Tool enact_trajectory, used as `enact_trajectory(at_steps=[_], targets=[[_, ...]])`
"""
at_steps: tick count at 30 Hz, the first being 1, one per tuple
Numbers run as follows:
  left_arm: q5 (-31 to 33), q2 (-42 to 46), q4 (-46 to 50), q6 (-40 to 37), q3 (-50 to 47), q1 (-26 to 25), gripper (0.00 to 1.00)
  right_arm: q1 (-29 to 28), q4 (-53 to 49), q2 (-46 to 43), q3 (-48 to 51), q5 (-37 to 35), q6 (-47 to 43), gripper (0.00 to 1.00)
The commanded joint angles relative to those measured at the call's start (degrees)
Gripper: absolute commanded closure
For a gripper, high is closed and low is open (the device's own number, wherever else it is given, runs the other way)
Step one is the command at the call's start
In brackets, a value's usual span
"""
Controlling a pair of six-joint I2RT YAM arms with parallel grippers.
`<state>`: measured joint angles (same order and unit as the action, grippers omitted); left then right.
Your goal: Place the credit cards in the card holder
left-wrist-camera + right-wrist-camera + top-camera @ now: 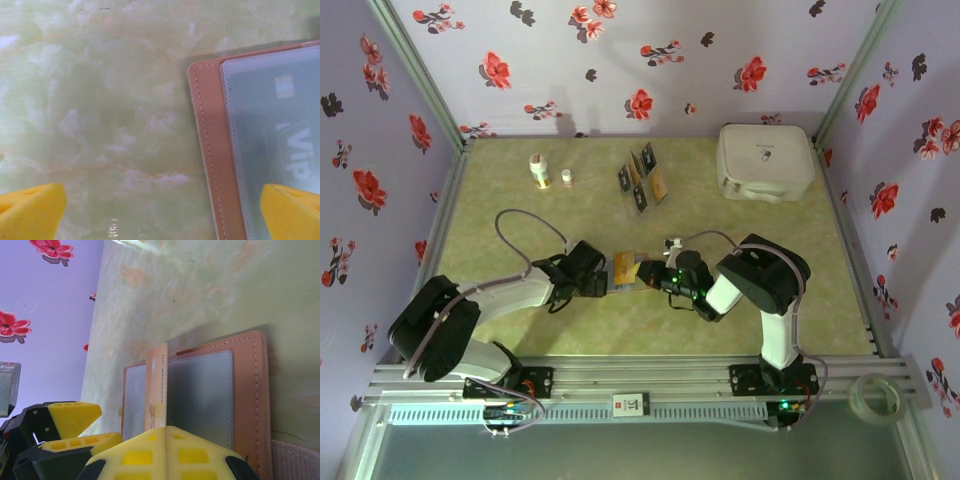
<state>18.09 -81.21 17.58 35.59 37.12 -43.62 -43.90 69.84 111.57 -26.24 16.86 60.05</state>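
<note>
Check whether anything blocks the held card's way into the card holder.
Nothing visible does. The right gripper holds the card roughly flat at the open card holder; the left gripper, jaws open, straddles the holder's edge, off to the side.

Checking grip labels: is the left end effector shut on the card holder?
No, the left end effector stands wide open, one yellow fingertip over the card holder, the other over table.

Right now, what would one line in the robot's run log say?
left pincer: open over card holder edge | right pincer: shut on orange card, roughly flat over the holder | VIP card: already pocketed
</note>
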Motion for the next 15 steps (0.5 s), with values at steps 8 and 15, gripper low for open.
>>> enact_trajectory(at_steps=[8,15], targets=[[1.62,1.23,2.16,-0.27,1.33,-0.22,0.00,0.60,1.70,1.13,0.58,-3.16,-0.51,1.00],[1.64,1.35,2.26,-0.09,1.21,-0.15,0.00,1.22,1.20,1.94,-0.95,-3.27,-0.70,1.00]])
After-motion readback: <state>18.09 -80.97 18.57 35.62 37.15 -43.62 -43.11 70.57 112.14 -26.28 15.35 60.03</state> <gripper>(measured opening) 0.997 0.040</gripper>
